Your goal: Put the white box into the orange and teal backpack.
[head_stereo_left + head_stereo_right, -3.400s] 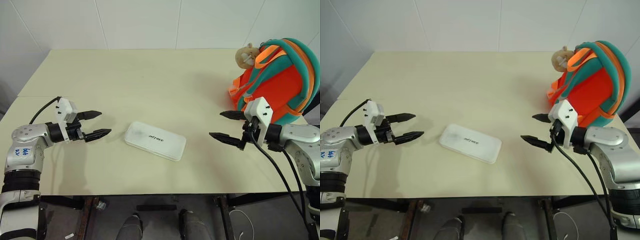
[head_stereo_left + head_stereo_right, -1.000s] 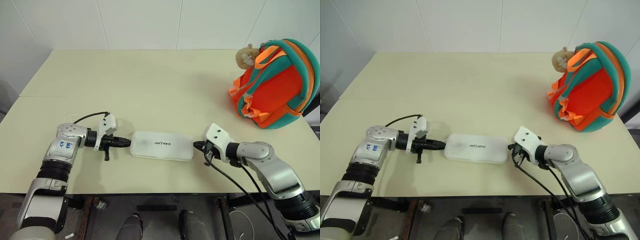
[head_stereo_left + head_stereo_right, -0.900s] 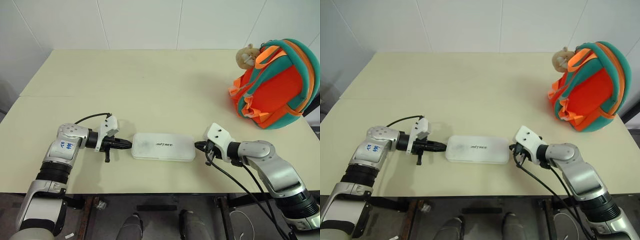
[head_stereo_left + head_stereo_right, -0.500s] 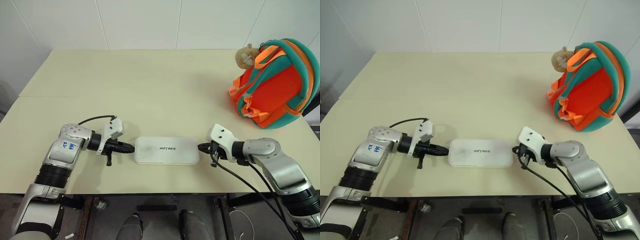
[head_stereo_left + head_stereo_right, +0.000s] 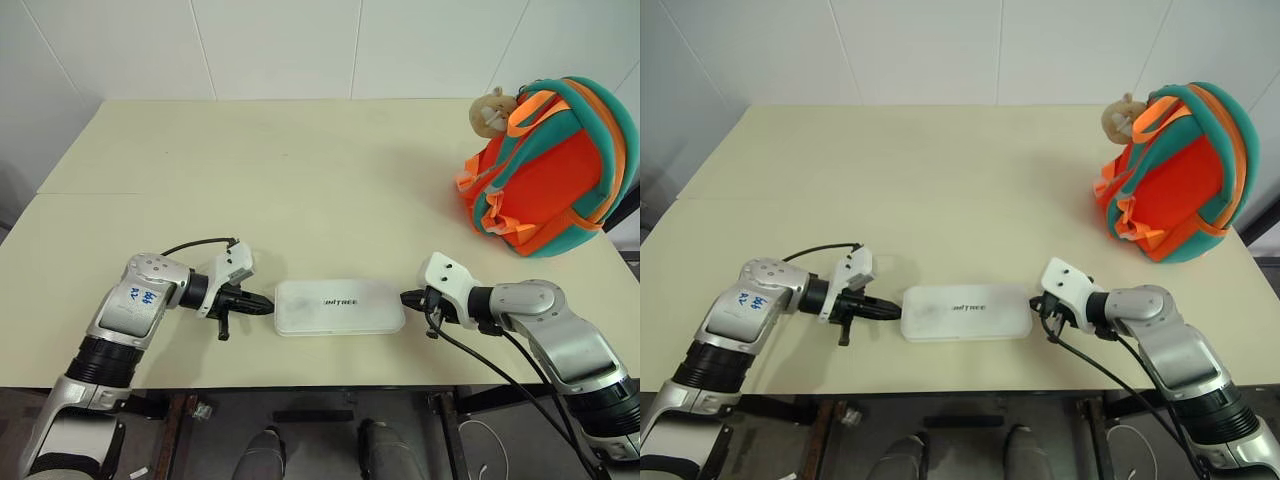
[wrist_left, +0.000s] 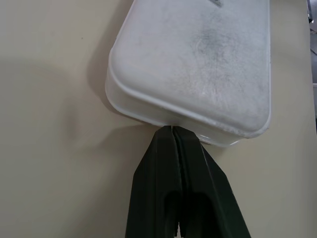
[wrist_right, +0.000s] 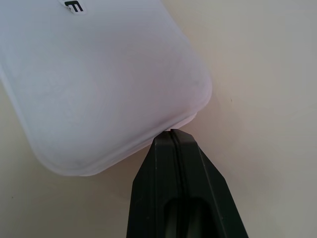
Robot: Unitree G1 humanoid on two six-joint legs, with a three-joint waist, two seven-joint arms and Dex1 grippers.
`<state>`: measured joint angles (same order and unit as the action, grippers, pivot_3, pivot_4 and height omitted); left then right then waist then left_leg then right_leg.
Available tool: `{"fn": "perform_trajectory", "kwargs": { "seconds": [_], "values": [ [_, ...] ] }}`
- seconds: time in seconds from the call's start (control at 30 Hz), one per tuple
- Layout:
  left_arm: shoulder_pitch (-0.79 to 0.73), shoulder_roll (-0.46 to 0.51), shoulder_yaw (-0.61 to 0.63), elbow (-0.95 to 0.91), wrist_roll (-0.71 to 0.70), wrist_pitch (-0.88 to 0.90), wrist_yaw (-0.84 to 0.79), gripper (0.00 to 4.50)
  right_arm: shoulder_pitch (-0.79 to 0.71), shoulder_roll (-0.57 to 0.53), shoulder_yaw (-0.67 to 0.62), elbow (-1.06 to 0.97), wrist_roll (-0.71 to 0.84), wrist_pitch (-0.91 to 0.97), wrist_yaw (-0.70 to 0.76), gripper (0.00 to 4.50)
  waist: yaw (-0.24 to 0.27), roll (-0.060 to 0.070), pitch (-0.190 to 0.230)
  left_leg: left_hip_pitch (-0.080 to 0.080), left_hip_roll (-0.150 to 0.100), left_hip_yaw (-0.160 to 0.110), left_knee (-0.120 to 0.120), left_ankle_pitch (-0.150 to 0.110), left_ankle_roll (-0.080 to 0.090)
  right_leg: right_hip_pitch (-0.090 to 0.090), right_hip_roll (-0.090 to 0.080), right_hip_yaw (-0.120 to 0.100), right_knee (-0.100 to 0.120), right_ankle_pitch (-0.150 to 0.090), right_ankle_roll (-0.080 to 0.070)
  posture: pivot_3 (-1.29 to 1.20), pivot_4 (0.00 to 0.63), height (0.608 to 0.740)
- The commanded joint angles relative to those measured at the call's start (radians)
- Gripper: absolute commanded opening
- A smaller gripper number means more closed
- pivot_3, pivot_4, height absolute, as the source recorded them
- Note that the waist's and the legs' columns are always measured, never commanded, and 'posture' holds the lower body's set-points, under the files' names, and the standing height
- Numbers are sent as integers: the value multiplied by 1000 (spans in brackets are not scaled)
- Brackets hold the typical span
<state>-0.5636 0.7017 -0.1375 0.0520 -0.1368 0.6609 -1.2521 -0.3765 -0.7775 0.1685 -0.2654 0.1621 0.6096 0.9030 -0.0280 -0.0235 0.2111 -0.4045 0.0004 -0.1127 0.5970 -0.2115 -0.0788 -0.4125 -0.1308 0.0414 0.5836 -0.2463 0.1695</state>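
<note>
On my screens, the cream table [image 5: 300, 150] carries the orange and teal backpack [image 5: 545, 170] upright at its far right corner (a beige plush charm [image 5: 490, 110] hangs at its top). Well apart from it, near the front edge, the white box [image 5: 340, 306] lies flat, lettering up. I see the left gripper [image 5: 266, 300] with fingers pressed together, tips against the box's left end, and the right gripper [image 5: 406, 296], likewise closed, touching its right end.
</note>
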Motion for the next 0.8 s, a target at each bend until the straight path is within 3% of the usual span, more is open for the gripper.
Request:
{"fn": "perform_trajectory", "kwargs": {
  "seconds": [0.03,0.37,0.47,0.57,0.7,0.8],
  "values": [
    [-2,18,30,-3,-21,3,41,43,-6,-20,-7,0,-21,-44,6,0,0,0,0,0,0,0,0,0,0,0,0,0,0,0,0,0,150,740],
    [-13,38,98,22,-85,10,92,43,10,-77,-61,102,-63,-142,-6,0,0,0,0,0,0,0,0,0,0,0,0,0,0,0,0,0,150,740],
    [-89,1,133,87,-121,127,161,43,-8,-83,-85,132,-75,-166,-24,0,1,0,0,0,0,0,0,0,0,0,0,0,0,0,0,0,150,740],
    [-179,-64,183,201,-126,179,288,0,-20,-88,-98,149,-71,-174,-16,548,3,0,0,0,0,0,2,0,1,1,0,0,1,0,1,0,150,740],
    [-262,-108,228,291,-154,252,362,876,-39,-80,-96,178,-82,-196,-25,1869,-1,0,0,0,-1,0,4,0,0,2,0,0,1,1,2,0,150,740],
    [-281,-126,264,320,-185,260,387,1848,-46,-74,-94,183,-83,-200,-28,2938,-4,0,0,0,-1,0,4,0,0,1,0,0,2,1,2,0,150,740]
  ]
}}
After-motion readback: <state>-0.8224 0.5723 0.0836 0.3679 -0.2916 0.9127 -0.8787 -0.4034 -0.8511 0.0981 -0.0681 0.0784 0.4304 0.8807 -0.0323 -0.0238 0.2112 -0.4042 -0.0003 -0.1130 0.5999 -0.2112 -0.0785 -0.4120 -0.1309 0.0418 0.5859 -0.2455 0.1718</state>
